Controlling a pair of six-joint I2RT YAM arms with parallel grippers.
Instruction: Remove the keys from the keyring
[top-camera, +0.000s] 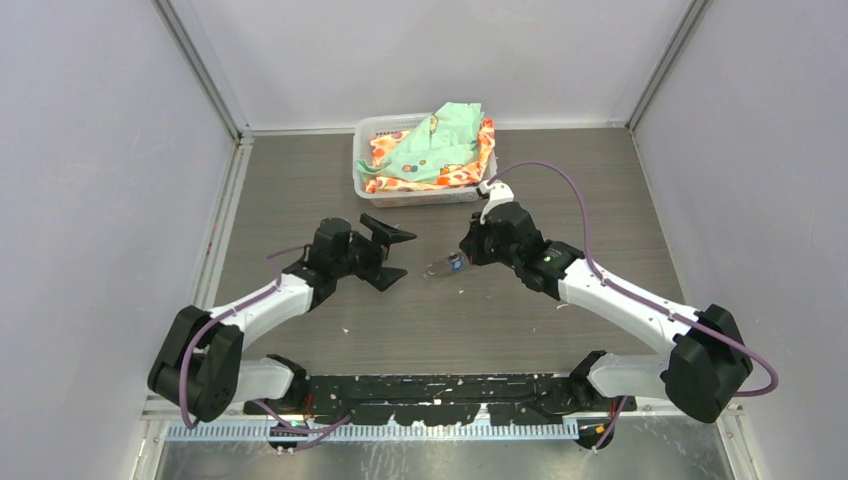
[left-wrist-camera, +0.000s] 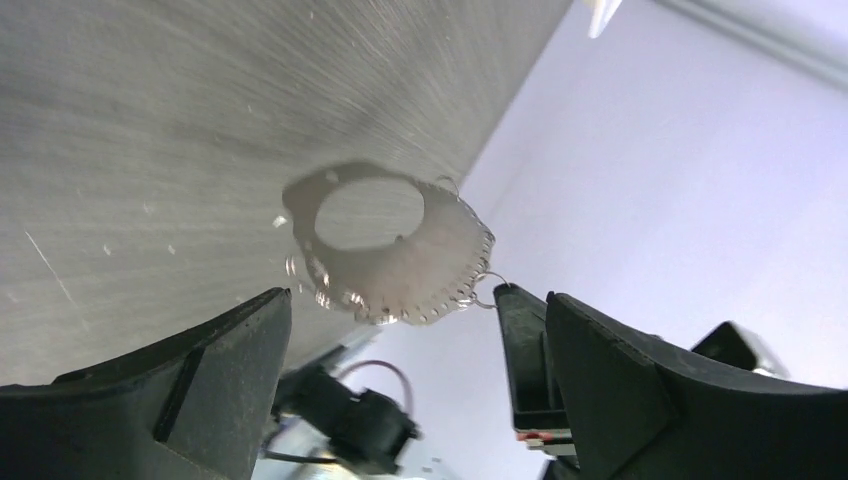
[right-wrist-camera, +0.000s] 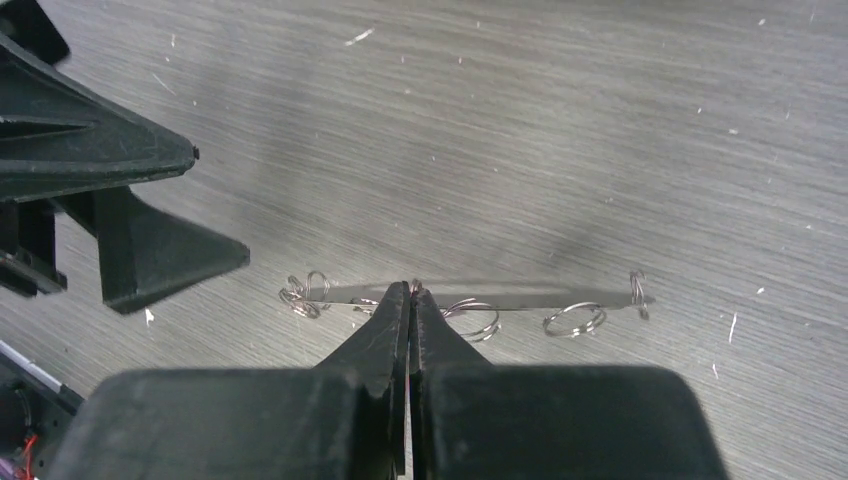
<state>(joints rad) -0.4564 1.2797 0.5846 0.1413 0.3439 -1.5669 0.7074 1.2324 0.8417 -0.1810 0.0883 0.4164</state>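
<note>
My right gripper (top-camera: 466, 256) is shut on the rim of the keyring (top-camera: 438, 268), a thin grey plate held off the table. In the right wrist view the keyring (right-wrist-camera: 540, 297) shows edge-on, with little silver loops along it, and the closed gripper (right-wrist-camera: 410, 292) pinches it near the middle. A small blue spot, the tag of the keys (top-camera: 456, 263), sits right by those fingertips; the keys are hidden in both wrist views. My left gripper (top-camera: 400, 256) stands open just left of the keyring. Its wrist view shows the keyring (left-wrist-camera: 440, 260) face-on, its big hole ahead of the spread gripper (left-wrist-camera: 395, 295).
A white basket (top-camera: 365, 175) of green and orange cloths stands at the back centre of the grey wooden table (top-camera: 600, 200). Pale walls close in the left, right and far sides. The left gripper's dark fingers (right-wrist-camera: 150, 255) show at the upper left of the right wrist view.
</note>
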